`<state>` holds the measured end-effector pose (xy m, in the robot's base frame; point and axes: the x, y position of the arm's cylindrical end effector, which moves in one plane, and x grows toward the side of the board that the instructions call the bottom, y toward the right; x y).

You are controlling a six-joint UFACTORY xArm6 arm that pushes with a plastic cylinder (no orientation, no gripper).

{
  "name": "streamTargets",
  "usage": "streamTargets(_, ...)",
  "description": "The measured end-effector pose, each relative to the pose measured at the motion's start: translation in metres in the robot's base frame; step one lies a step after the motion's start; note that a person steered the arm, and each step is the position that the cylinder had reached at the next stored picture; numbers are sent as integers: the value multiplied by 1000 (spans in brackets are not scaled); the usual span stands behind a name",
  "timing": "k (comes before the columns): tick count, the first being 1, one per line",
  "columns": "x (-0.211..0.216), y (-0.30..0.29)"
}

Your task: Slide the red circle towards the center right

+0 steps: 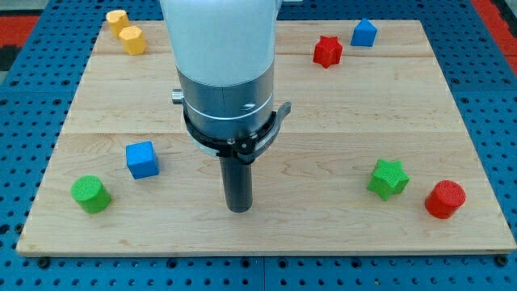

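Note:
The red circle (445, 199) is a short red cylinder near the board's bottom right corner. A green star (388, 179) lies just to its left, close to it but apart. My tip (239, 208) is the lower end of the dark rod, low in the middle of the board. It is far to the left of the red circle and touches no block.
A red star (327, 51) and a blue house-shaped block (364, 33) lie at the top right. Two yellow blocks (126, 31) lie at the top left. A blue cube (141, 159) and a green cylinder (90, 194) lie at the lower left. The wooden board (339, 113) ends just right of the red circle.

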<state>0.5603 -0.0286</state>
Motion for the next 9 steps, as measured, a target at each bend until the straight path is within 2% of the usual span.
streamTargets(3,9,7)
streamTargets(4,39,49)
streamTargets(5,58,136)
streamTargets(6,43,235)
streamTargets(7,27,265)
streamTargets(8,-35,229)
streamTargets(9,-79,224)
